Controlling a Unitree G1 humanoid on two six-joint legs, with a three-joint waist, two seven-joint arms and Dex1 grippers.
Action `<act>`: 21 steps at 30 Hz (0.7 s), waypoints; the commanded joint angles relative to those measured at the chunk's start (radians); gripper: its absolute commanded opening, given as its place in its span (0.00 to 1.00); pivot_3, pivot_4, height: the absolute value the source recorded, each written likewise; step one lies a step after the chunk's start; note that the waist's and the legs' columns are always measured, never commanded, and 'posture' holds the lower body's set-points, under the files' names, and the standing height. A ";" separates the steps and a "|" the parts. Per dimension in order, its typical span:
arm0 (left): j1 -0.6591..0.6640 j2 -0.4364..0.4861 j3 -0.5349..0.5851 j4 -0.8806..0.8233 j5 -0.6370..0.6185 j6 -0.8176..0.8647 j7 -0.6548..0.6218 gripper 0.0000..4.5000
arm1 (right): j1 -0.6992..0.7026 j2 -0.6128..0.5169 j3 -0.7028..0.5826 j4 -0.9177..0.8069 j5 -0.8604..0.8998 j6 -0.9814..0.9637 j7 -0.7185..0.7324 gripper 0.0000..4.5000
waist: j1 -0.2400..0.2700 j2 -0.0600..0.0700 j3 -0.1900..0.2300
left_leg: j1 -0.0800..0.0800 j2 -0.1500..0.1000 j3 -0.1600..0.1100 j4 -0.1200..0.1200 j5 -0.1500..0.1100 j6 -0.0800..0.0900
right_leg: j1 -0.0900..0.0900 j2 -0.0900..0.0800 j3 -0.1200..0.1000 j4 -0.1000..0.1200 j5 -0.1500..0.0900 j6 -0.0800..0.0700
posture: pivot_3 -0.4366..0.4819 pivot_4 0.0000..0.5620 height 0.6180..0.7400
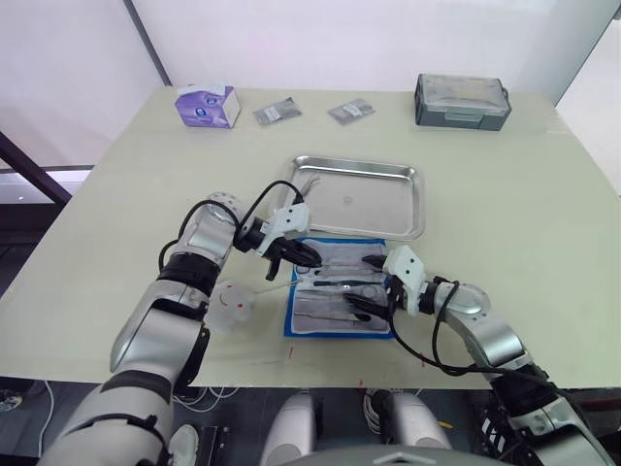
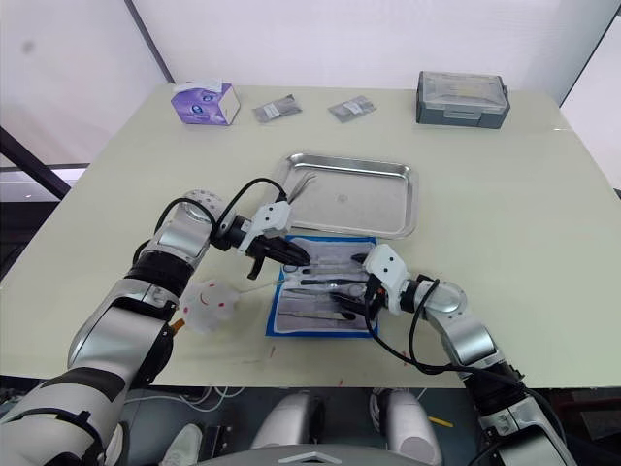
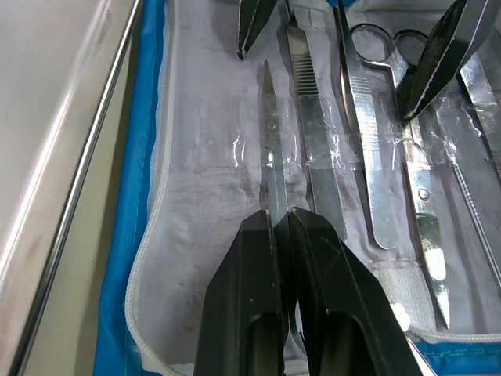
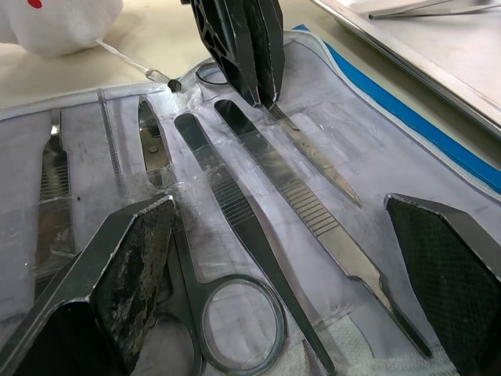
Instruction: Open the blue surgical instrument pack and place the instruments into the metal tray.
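Note:
The blue surgical instrument pack (image 1: 290,316) lies open just in front of the metal tray (image 1: 369,199). Several instruments (image 3: 364,157) sit in its clear pockets: forceps, scissors (image 4: 227,313) and flat handles. My left gripper (image 1: 307,256) is low over the pack's far-left part, shut on a slim pointed instrument (image 3: 270,157) that still lies on the lining. The right gripper (image 1: 369,283) hovers open over the pack's right half, its fingers (image 4: 117,274) spread wide on either side of the forceps and handles. One instrument (image 1: 306,184) rests at the tray's left end.
A white soft thing with red marks (image 1: 228,306) and a string lies left of the pack. At the table's back stand a purple-white tissue box (image 1: 207,105), two small grey packets (image 1: 277,112) and a grey lidded box (image 1: 462,100).

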 commanded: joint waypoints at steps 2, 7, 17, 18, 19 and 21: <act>-0.021 0.027 0.006 -0.053 -0.007 0.021 -0.033 0.01 | 0.048 -0.038 0.023 0.098 -0.054 0.098 -0.014 1.00 | 0.000 0.000 0.000 | 0.000 0.000 0.000 0.000 0.000 0.000 | 0.000 0.000 0.000 0.000 0.000 0.000 | 0.48 0.27 0.98; -0.031 0.043 0.005 -0.074 -0.010 0.039 -0.042 0.01 | 0.046 -0.038 0.025 0.100 -0.055 0.101 -0.014 1.00 | 0.000 0.000 0.000 | 0.000 0.000 0.000 0.000 0.000 0.000 | 0.000 0.000 0.000 0.000 0.000 0.000 | 0.48 0.27 0.98; -0.076 0.099 -0.024 -0.161 -0.018 0.163 -0.065 0.01 | 0.038 -0.036 0.028 0.110 -0.056 0.107 -0.014 1.00 | 0.000 0.000 0.000 | 0.000 0.000 0.000 0.000 0.000 0.000 | 0.000 0.000 0.000 0.000 0.000 0.000 | 0.48 0.27 0.98; -0.079 0.107 -0.031 -0.172 -0.023 0.179 -0.065 0.01 | 0.037 -0.037 0.029 0.110 -0.057 0.110 -0.013 1.00 | 0.000 0.000 0.001 | 0.000 0.000 0.000 0.000 0.000 0.000 | 0.000 0.000 0.000 0.000 0.000 0.000 | 0.48 0.27 0.98; -0.079 0.118 -0.042 -0.181 -0.030 0.186 -0.065 0.01 | 0.036 -0.037 0.029 0.111 -0.057 0.112 -0.013 1.00 | 0.000 0.000 0.001 | 0.000 0.000 0.000 0.000 0.000 0.000 | 0.000 0.000 0.000 0.000 0.000 0.000 | 0.48 0.27 0.98; -0.077 0.140 -0.061 -0.200 -0.046 0.195 -0.065 0.01 | 0.036 -0.032 0.024 0.110 -0.044 0.129 -0.012 1.00 | -0.003 0.001 0.001 | 0.000 0.000 0.000 0.000 0.000 0.000 | 0.000 0.000 0.000 0.000 0.000 0.000 | 0.48 0.27 0.98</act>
